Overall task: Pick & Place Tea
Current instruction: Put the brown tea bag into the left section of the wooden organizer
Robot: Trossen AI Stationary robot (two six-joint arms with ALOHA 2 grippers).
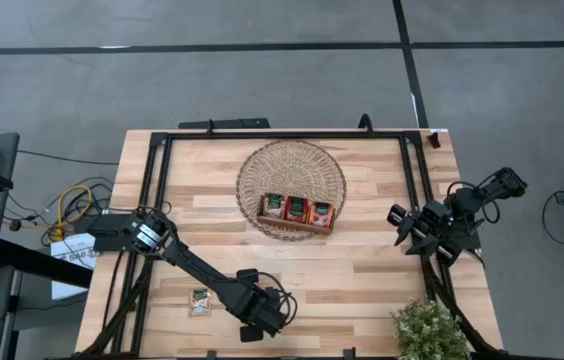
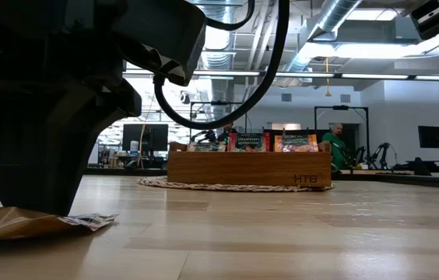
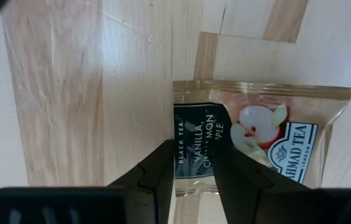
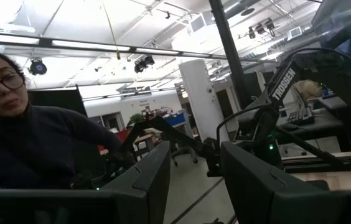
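A cream and gold tea sachet [image 3: 269,130] with a dark label and an apple picture lies flat on the table under my left gripper [image 3: 193,155]. That gripper is near the table's near edge [image 1: 262,315] and points down, slightly open. In the low view the sachet [image 2: 25,224] shows under the gripper's dark body. Another sachet [image 1: 199,300] lies flat to its left. Three sachets [image 1: 297,209] stand upright in the wooden tray [image 1: 297,225] on a round woven mat. My right gripper [image 4: 195,162] waits open over the table's right side [image 1: 407,225]. My left gripper comes at the sachet from above, pointing down. One fingertip [image 3: 163,168] stands at the edge by the dark label [image 3: 191,152], the other [image 3: 231,171] is on its printed face. A narrow strip shows between them. The sachet lies flat on the table.
The woven mat [image 1: 292,160] with the tray sits at the table's far middle. A small green plant [image 1: 427,330] stands at the near right corner. A black frame [image 1: 162,150] runs along the table's sides. People and equipment show in the room behind.
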